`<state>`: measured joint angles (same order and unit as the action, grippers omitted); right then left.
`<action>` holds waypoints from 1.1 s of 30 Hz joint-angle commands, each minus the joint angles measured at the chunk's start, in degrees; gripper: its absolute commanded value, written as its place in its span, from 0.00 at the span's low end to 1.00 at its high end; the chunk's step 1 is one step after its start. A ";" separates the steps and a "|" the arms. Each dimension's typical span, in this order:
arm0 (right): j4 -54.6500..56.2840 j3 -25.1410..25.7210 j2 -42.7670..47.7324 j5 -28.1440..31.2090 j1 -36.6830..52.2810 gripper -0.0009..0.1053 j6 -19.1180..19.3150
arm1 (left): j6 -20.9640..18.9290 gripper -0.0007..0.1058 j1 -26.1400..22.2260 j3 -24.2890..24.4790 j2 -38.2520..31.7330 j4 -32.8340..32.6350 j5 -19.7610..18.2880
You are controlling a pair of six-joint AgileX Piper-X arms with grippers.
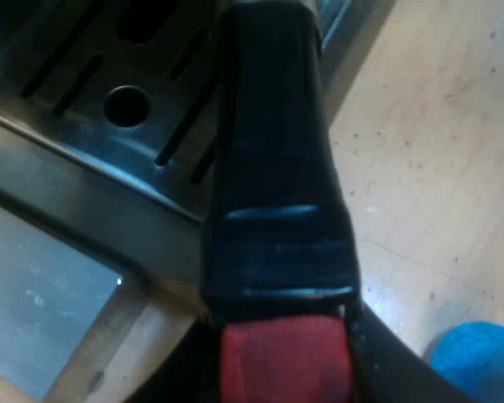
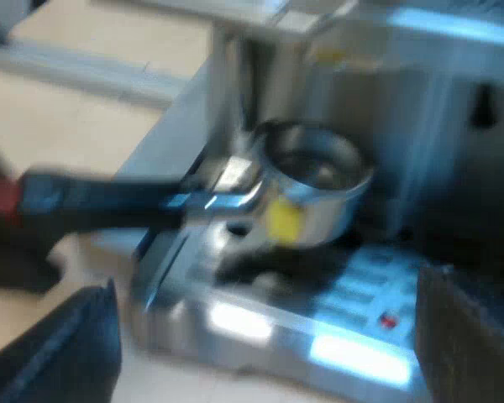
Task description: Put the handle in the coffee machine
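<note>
Over the drip tray [image 2: 319,327], at the front of the machine [image 2: 454,126]: holder [image 2: 311,180], metal, basket mouth up, apparently raised off the tray and sitting under the machine's overhang, not yet locked in. Handle [image 1: 273,168]: dark, running out from the basket away from the machine and finishing in the red end [image 1: 286,361]. Left gripper [image 1: 281,382]: fingers [image 1: 382,353] pressed to either side of the red end, clamped on the handle. Right gripper [image 2: 267,290]: fingers well apart, holding nothing, near the tray's front edge and facing the basket. Tamper [image 1: 479,361]: blue, on the table [image 1: 437,151], near the left gripper, apart from the machine. Progress, as judged: holder is in hand and brought to the machine. Remaining: raise the basket into its seat and turn the handle until it locks. Whether the basket touches the seat cannot be told.
</note>
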<state>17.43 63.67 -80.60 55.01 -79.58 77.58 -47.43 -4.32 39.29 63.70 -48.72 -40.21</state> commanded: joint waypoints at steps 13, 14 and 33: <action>-36.94 -9.82 -7.05 7.46 0.07 0.63 16.97 | -0.31 0.01 -0.35 0.58 0.07 5.74 -4.87; -38.83 -9.82 -7.92 7.46 0.07 0.63 18.13 | -0.31 0.01 -0.35 0.58 0.07 5.85 -5.00; -56.26 -9.82 -15.80 9.33 3.41 0.63 24.68 | -1.61 0.01 -0.15 0.75 3.45 10.33 -6.06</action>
<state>-37.89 53.73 -96.51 63.87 -76.30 101.71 -48.86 -4.61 39.29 67.74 -39.91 -42.97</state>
